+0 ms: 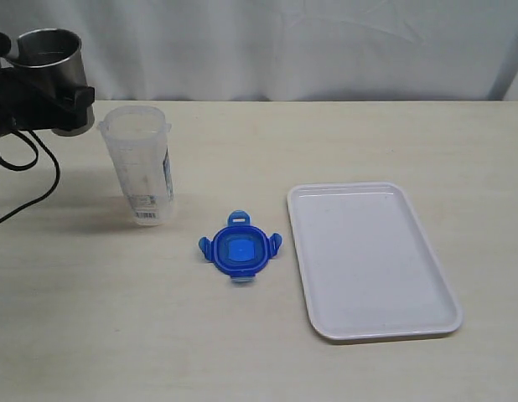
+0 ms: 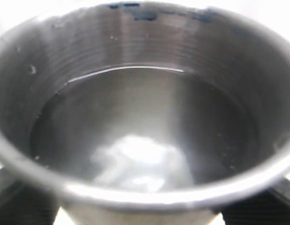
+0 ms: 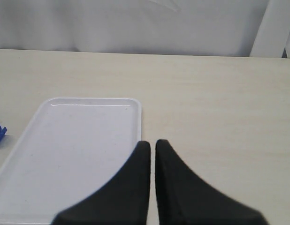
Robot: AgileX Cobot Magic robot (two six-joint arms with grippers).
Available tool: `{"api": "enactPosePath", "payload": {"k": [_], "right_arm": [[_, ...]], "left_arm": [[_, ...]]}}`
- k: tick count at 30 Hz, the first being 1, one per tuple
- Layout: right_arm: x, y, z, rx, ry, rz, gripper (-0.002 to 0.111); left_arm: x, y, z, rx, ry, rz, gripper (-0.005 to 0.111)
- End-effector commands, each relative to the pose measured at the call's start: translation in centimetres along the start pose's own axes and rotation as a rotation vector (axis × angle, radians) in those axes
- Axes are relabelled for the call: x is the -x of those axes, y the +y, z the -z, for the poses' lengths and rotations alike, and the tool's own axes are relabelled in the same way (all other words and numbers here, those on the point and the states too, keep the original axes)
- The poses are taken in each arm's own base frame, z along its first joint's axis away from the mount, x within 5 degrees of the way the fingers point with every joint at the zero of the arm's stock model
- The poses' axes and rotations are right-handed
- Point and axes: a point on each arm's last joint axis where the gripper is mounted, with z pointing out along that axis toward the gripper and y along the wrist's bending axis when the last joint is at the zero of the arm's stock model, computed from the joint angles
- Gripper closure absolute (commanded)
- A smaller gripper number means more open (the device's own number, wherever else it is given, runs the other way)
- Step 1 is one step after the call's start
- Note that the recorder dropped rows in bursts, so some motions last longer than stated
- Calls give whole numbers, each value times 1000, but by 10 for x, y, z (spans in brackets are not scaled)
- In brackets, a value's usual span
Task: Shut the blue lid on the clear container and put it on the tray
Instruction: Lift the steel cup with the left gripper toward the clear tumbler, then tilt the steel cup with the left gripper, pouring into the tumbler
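Left gripper pinches a cup; right gripper is pressed together. Lid lies at canister's four o'clock.

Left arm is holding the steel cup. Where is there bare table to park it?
Widest bare table lies on the side of the container and lid away from the curtain. More lies between tray and curtain. Crowded: the gap from container to lid, and beside the container where the cup hangs.

The table bears the clear container, blue lid and tray.
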Motion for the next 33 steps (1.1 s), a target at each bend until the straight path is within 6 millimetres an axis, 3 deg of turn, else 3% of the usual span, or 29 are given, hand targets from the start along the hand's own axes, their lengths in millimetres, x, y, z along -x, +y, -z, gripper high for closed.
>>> {"api": "enactPosePath", "payload": {"k": [1,6,33], "right_arm": [[-1,0,0,0,-2,-3,104],[-1,0,0,0,-2,-3,104],[-1,0,0,0,-2,-3,104]], "left_arm": [[19,-4,2,-57,-109,-57,107],[24,-11,4,-128,-176,-126,107],[24,-11,3,-96,-189,-457,107]]}}
